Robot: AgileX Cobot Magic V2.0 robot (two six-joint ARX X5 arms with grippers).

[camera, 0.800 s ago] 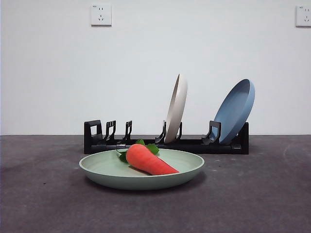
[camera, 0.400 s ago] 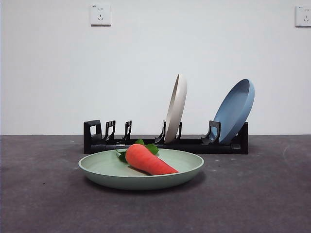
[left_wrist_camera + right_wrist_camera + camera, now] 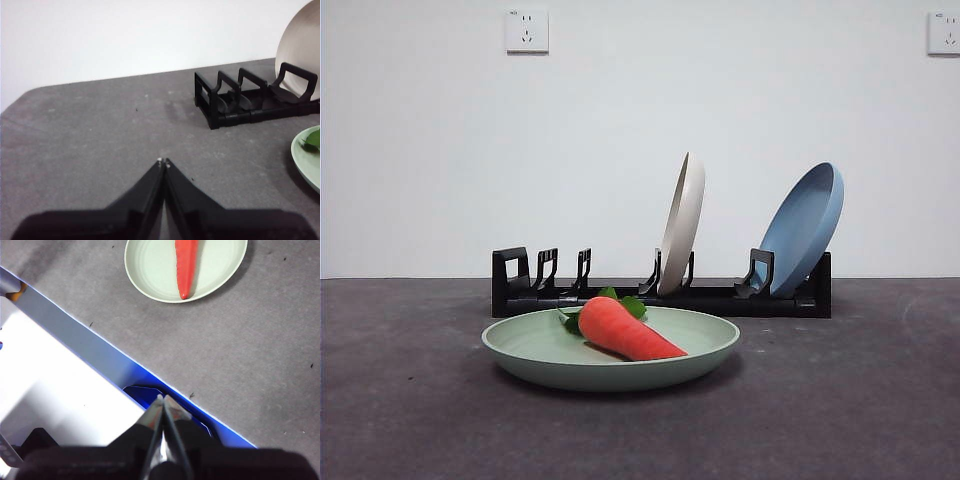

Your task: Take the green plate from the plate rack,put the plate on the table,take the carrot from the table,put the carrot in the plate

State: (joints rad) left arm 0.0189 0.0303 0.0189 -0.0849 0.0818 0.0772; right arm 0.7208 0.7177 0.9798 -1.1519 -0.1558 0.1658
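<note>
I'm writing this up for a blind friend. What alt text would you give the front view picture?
An orange carrot lies in a pale green plate set flat on a dark grey table. Behind it a black plate rack holds a cream-white plate and a blue plate on edge, against a white wall. No robot arm is in view.

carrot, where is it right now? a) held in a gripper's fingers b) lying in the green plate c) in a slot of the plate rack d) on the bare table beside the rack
b: the carrot lies in the green plate, which sits flat on the table in front of the plate rack; the right wrist view shows the same, and no gripper is near it.
</note>
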